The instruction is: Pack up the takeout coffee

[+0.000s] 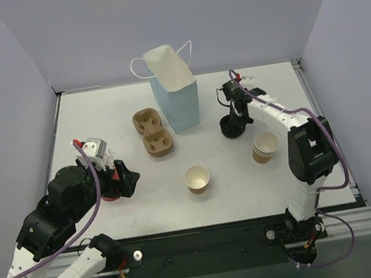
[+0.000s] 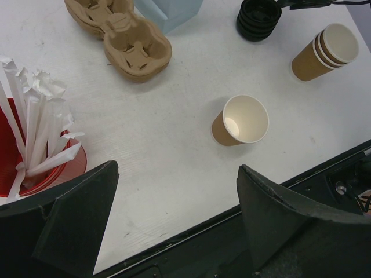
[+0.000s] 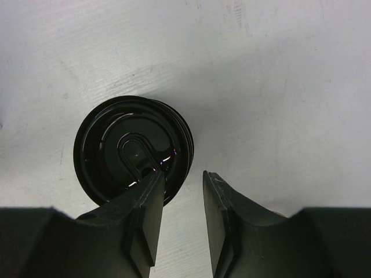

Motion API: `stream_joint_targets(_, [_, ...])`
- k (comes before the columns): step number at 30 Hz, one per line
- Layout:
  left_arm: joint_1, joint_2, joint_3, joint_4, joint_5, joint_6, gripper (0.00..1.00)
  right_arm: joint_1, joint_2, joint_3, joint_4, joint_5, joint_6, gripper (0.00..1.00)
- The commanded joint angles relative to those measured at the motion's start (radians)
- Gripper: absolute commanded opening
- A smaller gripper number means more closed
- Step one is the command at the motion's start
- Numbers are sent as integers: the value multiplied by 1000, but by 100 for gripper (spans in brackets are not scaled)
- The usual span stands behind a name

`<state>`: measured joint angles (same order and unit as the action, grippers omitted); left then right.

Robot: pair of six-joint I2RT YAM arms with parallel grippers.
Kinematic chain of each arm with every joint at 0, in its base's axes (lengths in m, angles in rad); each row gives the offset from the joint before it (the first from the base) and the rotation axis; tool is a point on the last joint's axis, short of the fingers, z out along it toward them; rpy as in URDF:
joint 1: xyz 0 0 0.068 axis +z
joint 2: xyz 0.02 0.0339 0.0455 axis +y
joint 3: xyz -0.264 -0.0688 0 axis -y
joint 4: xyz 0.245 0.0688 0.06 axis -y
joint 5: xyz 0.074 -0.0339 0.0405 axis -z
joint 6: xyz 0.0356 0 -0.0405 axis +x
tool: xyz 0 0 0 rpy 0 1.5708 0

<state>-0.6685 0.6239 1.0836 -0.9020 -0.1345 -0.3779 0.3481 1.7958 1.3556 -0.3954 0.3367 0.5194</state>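
Observation:
An empty brown kraft cup (image 1: 197, 178) (image 2: 240, 120) stands without a lid near the table's front middle. A stack of the same cups (image 1: 265, 146) (image 2: 324, 51) stands to its right. Black round lids (image 1: 232, 125) (image 3: 132, 149) are stacked behind them. My right gripper (image 1: 235, 107) (image 3: 181, 191) hangs over the lids' right rim, open by a narrow gap; its left finger overlaps the rim, with bare table between the fingers. A red cup (image 2: 35, 168) holds white wrapped straws beside my left gripper (image 1: 127, 179) (image 2: 177, 174), which is wide open and empty.
The tan two-hole pulp tray (image 1: 152, 132) (image 2: 119, 37) lies left of the upright light blue bag (image 1: 175, 91) at the back middle. The table's front edge with its black rail (image 2: 278, 191) runs just below the left fingers.

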Motion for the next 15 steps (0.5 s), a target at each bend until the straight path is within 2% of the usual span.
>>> stream_joint_targets(1, [-5,0,-5,11,-8,19,93,-15,19,74,-51,35,-2,34])
stream_joint_targets(13, [-3,2,-13,34,-2,24,93,-27,111,123,-88,13,-13,35])
stream_joint_targets(15, [-5,2,-13,40,-4,24,93,-27,114,125,-88,15,-15,29])
